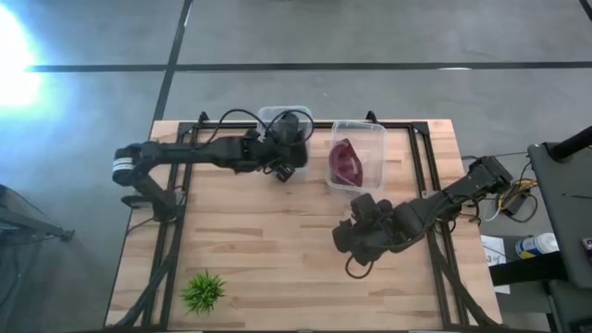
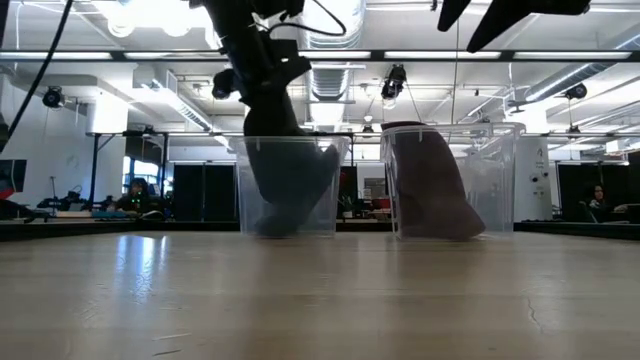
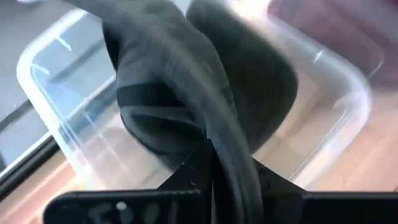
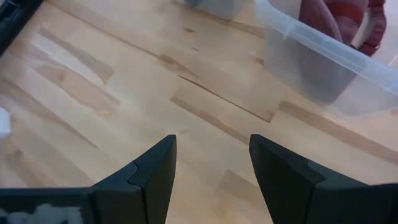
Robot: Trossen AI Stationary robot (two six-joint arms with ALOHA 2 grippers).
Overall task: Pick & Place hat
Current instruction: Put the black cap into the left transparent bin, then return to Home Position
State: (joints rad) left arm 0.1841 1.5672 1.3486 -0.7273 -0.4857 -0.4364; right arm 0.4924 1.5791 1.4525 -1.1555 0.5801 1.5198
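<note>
A dark grey cap (image 3: 180, 93) hangs from my left gripper (image 3: 227, 177), which is shut on it above the left clear bin (image 1: 268, 113). In the low view the cap (image 2: 292, 190) fills that bin (image 2: 245, 180) and reaches down to its floor. A maroon cap (image 1: 347, 162) lies in the right clear bin (image 1: 372, 129), leaning against its wall (image 2: 500, 180). My right gripper (image 4: 211, 162) is open and hovers over bare wood (image 1: 356, 236) near that bin's front side, touching nothing. My left gripper pinches a folded edge of the dark cap (image 3: 221, 146) between its two fingers (image 3: 189, 177), coming from above and pointing down into the bin. The cap hangs below the fingers inside the bin, and its lower end (image 2: 290, 228) is at the bin's floor.
The two clear bins stand side by side at the table's far edge. A small green plant (image 1: 203, 290) sits at the near left corner. The wood between the arms (image 1: 268, 231) is bare. Black frame rails run along both table sides (image 1: 171, 222).
</note>
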